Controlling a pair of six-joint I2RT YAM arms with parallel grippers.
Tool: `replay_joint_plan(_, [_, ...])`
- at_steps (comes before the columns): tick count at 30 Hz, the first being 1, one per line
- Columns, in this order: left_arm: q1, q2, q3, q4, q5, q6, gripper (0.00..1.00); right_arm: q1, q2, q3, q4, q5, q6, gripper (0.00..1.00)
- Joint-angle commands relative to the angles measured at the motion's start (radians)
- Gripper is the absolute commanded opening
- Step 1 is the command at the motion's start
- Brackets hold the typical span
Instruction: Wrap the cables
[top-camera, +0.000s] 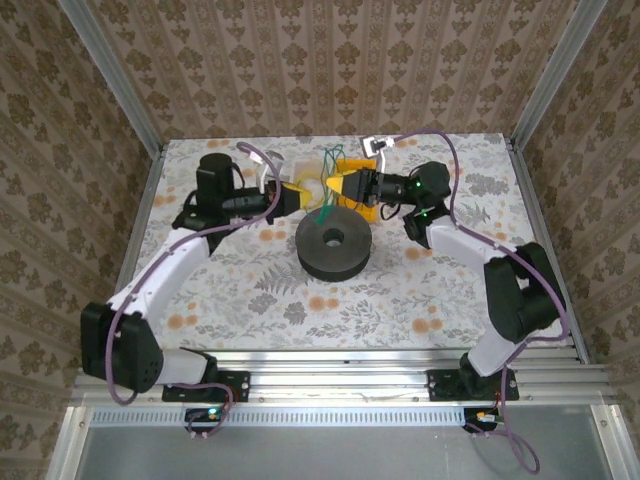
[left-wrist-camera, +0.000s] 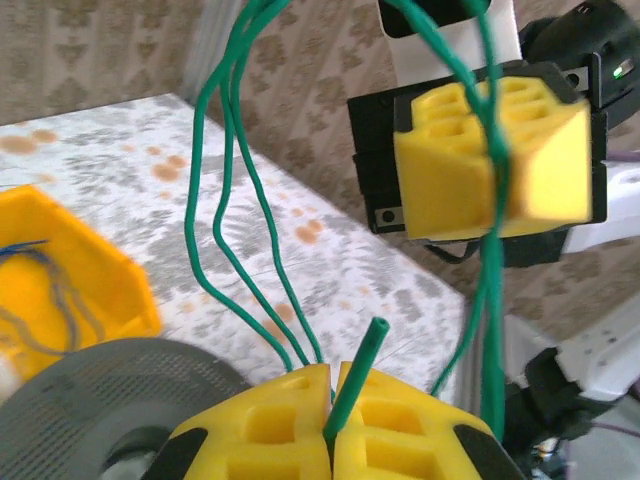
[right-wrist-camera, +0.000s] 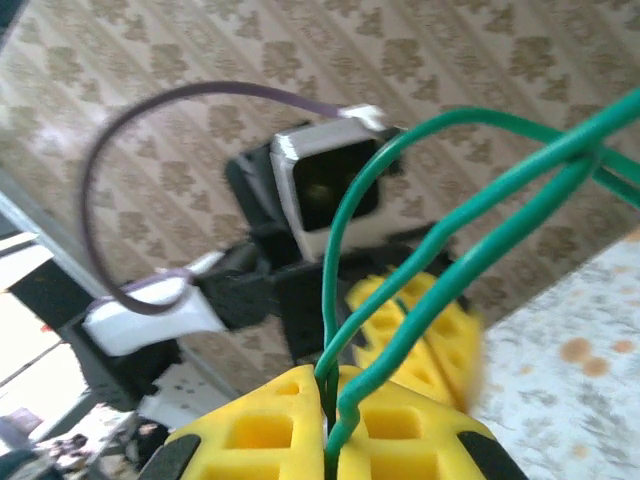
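A thin green cable hangs in loose loops between my two grippers, above the far middle of the table. My left gripper is shut on it. Three strands run out between the yellow pads, and the cut end sticks up from the seam. My right gripper is shut on several strands of the same cable. The two grippers face each other a short way apart: left, right. The right gripper shows in the left wrist view with cable running across its front.
A wide black spool lies flat on the table just in front of the grippers, its grey rim under the left one. A yellow bin holding thin wires sits behind the spool, a little to the right. Purple cords run along both arms.
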Motion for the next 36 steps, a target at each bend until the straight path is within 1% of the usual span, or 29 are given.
replay_joint_plan(1, [0.043,-0.064,0.116,-0.309,-0.181,0.208,0.00,-0.005,-0.124,-0.024,-0.352,0.040,-0.307,0.00])
replay_joint_plan(4, [0.079,-0.087,0.156,-0.382,-0.229,0.235,0.00,-0.009,-0.191,-0.031,-0.578,0.141,-0.467,0.00])
replay_joint_plan(6, [0.103,-0.103,0.170,-0.403,-0.241,0.243,0.00,-0.012,-0.221,-0.025,-0.733,0.238,-0.572,0.00])
replay_joint_plan(7, [0.113,-0.110,0.175,-0.411,-0.246,0.245,0.00,-0.015,-0.225,-0.024,-0.783,0.278,-0.608,0.00])
replay_joint_plan(8, [0.120,-0.116,0.182,-0.419,-0.250,0.246,0.00,-0.020,-0.260,-0.030,-0.813,0.315,-0.629,0.00])
replay_joint_plan(12, [0.138,-0.131,0.206,-0.453,-0.273,0.262,0.00,-0.061,-0.289,-0.075,-0.807,0.380,-0.613,0.00])
replay_joint_plan(18, [0.155,-0.151,0.214,-0.474,-0.280,0.272,0.00,-0.124,-0.325,-0.114,-0.838,0.425,-0.614,0.00])
replay_joint_plan(19, [0.159,-0.152,0.214,-0.478,-0.310,0.274,0.00,-0.139,-0.331,-0.119,-0.849,0.436,-0.613,0.00])
replay_joint_plan(22, [0.171,-0.154,0.215,-0.485,-0.313,0.279,0.00,-0.180,-0.347,-0.135,-0.864,0.455,-0.609,0.00])
replay_joint_plan(25, [0.172,-0.152,0.214,-0.474,-0.309,0.270,0.00,-0.196,-0.338,-0.140,-0.840,0.413,-0.586,0.01])
replay_joint_plan(26, [0.172,-0.149,0.212,-0.466,-0.306,0.265,0.00,-0.194,-0.332,-0.142,-0.817,0.391,-0.576,0.11])
replay_joint_plan(27, [0.172,-0.146,0.210,-0.454,-0.302,0.257,0.00,-0.192,-0.323,-0.146,-0.781,0.365,-0.556,0.14])
replay_joint_plan(28, [0.172,-0.142,0.208,-0.441,-0.295,0.249,0.00,-0.189,-0.318,-0.150,-0.748,0.351,-0.535,0.08])
replay_joint_plan(29, [0.172,-0.138,0.207,-0.435,-0.294,0.243,0.00,-0.184,-0.314,-0.149,-0.723,0.341,-0.526,0.00])
replay_joint_plan(31, [0.169,-0.128,0.201,-0.416,-0.294,0.228,0.00,-0.170,-0.307,-0.142,-0.671,0.313,-0.508,0.00])
replay_joint_plan(32, [0.166,-0.123,0.198,-0.407,-0.263,0.221,0.00,-0.164,-0.306,-0.138,-0.651,0.305,-0.502,0.00])
replay_joint_plan(33, [0.160,-0.116,0.194,-0.400,-0.257,0.214,0.00,-0.162,-0.302,-0.131,-0.629,0.288,-0.494,0.00])
replay_joint_plan(36, [0.135,-0.095,0.182,-0.371,-0.245,0.202,0.00,-0.160,-0.284,-0.121,-0.513,0.204,-0.439,0.00])
